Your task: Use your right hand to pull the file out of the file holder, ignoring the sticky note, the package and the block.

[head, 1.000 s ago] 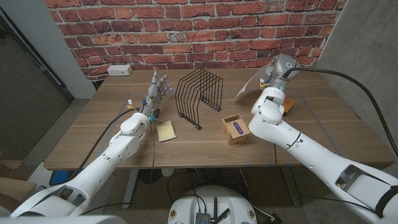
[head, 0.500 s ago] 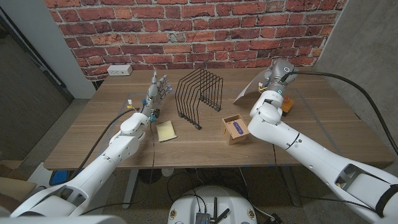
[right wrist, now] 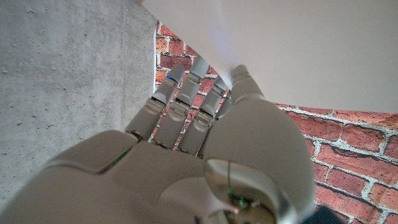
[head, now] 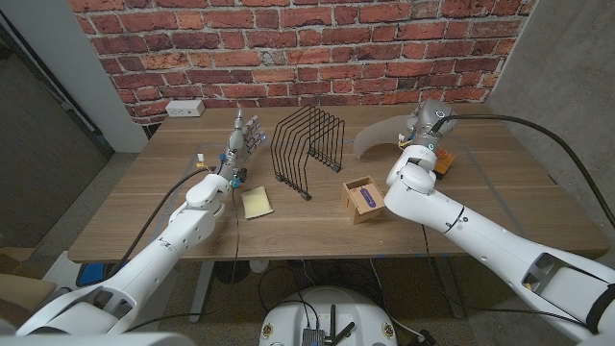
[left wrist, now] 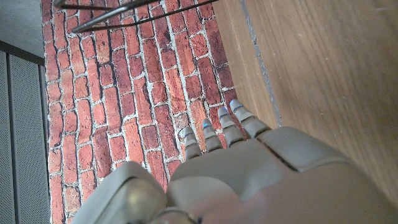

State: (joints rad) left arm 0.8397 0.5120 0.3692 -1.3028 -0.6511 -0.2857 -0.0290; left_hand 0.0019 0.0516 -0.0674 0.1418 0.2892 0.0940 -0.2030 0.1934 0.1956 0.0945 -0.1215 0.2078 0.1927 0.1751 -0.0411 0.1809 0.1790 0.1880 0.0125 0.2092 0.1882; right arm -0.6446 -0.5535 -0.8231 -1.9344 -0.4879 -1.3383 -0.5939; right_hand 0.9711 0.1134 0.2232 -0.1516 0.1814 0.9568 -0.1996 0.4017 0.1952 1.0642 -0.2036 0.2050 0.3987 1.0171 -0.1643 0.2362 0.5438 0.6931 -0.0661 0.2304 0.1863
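File clear of holder, held up in right hand.

Near edge: small open wooden box (head: 364, 199) with a purple block inside; square pale yellow sticky note (head: 256, 202) flat on the wooden table (head: 500, 197). Middle: empty black wire file holder (head: 309, 146). Left hand (head: 243, 139) stands upright beside it, fingers extended, grasping nothing. Far right: right hand (head: 413, 132) grips the pale beige paper file (head: 378, 137), raised off the table, close beside the holder; an orange item (head: 443, 163) sits just beside that arm. Back: white power strip (head: 184, 109), red brick wall (head: 288, 43).
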